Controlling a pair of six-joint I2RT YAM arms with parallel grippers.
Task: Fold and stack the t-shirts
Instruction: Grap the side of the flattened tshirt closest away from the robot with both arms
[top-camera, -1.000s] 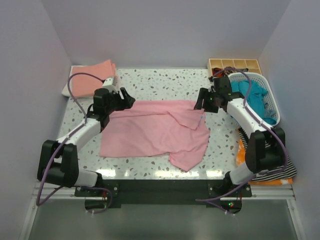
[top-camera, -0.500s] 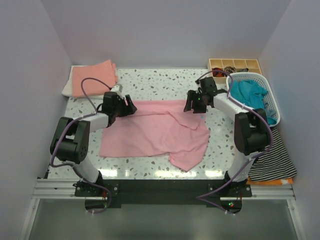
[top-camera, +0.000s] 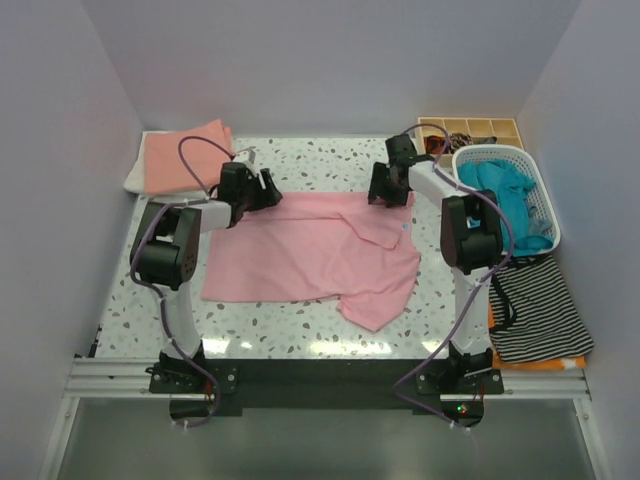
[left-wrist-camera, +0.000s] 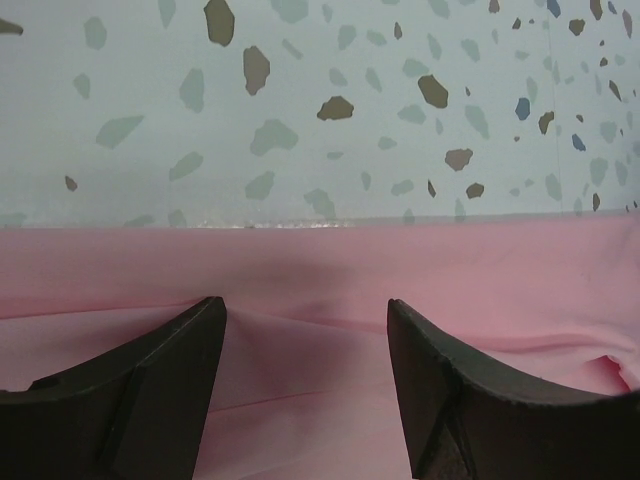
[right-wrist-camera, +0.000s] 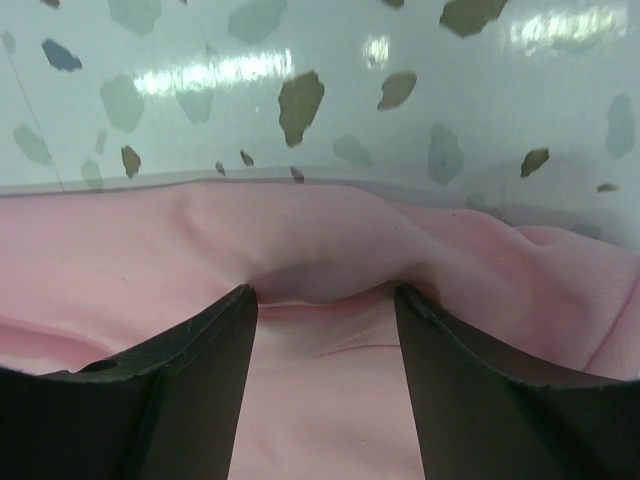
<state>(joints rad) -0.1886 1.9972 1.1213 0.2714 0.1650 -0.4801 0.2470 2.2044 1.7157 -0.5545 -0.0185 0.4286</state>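
Two sets of fingers sit on the far edge of the light pink t-shirt (top-camera: 300, 260), which lies spread out in the middle of the tabletop (top-camera: 320, 160). The left fingers (left-wrist-camera: 160, 380) are near the far left corner and the right fingers (right-wrist-camera: 180, 370) near the far right corner. Both pairs are spread apart with their tips on the cloth. They have not pinched it yet.

The open fingers are sliding the t-shirt toward the far side of the table. Next, both pairs need to let go of that edge, still open. Then they should leave it there and come back toward the near side.

The far edge is straight, but the near edge is crooked, with one flap sticking out. There is only a thin strip of bare top on the near side. The white basket (top-camera: 543, 215) with the teal t-shirt (top-camera: 505, 190) is close on the right. The folded salmon-orange t-shirt (top-camera: 185, 158) is close on the left.
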